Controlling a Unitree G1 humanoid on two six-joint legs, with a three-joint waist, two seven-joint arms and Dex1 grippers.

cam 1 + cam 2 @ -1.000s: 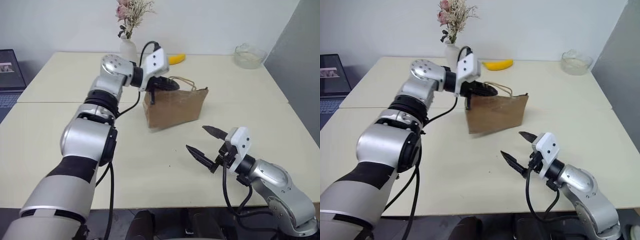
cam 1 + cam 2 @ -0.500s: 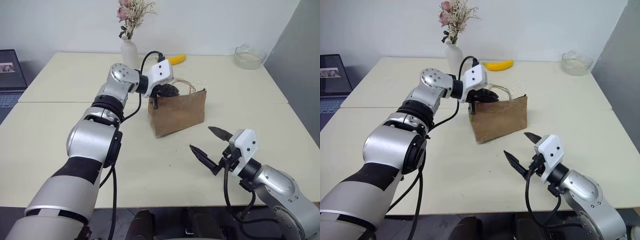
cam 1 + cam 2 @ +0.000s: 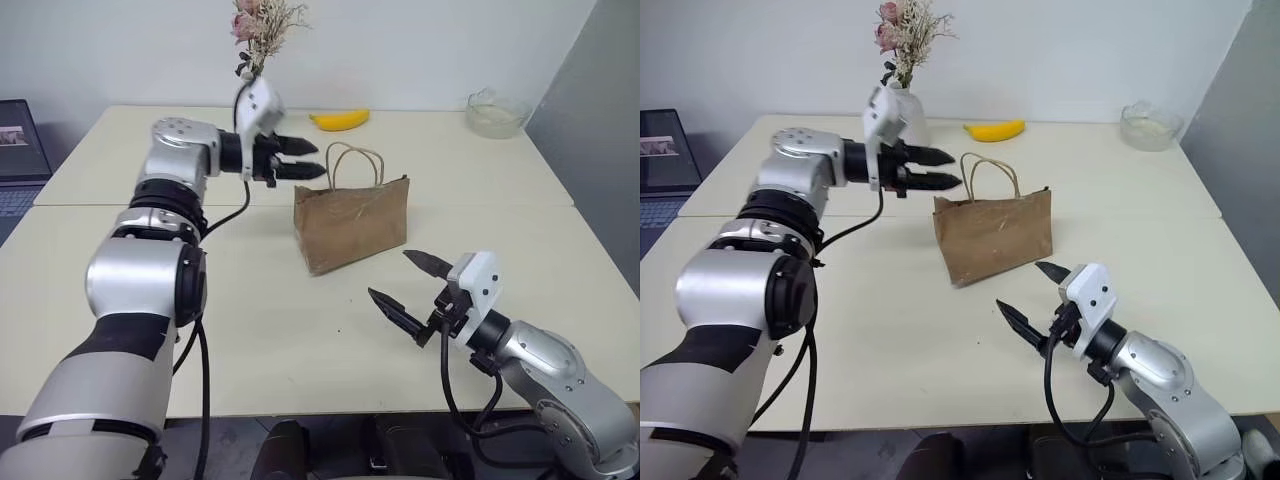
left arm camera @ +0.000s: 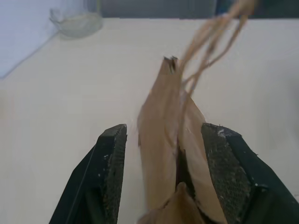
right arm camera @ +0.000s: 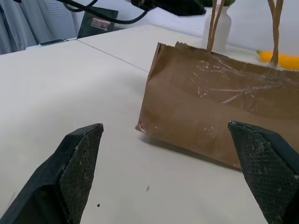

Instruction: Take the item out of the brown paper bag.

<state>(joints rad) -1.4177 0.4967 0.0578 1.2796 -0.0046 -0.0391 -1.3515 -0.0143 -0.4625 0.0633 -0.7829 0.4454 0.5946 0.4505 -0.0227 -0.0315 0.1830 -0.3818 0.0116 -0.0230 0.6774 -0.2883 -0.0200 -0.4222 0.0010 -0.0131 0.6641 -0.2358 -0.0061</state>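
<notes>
Still nothing out: the item itself isn't visible, presumably down inside the brown paper bag [image 3: 350, 224], which stands upright mid-surface with its two loop handles [image 3: 354, 160] sticking up. The left gripper [image 3: 305, 160] hovers just beside the bag's top edge, level with the handles, jaws partly apart and holding nothing. The right gripper [image 3: 405, 285] hangs in front of the bag, near but apart from it, jaws spread wide, empty.

Step in hand, as I read it: getting the bag mouth open or steadied, before any reach inside. Next move likely calls for one gripper to pin a handle or rim while the other goes in from above; the mouth looks narrow, so the bag could tip or slide.

The left wrist view looks along the bag's thin edge, handles blurred; whether the mouth gapes is hard to tell there. The right wrist view shows the bag's creased broad face. The head views add the banana [image 3: 340, 119], vase [image 3: 910, 125] and glass bowl [image 3: 497, 112] on the far side of the surface [image 3: 300, 330].
</notes>
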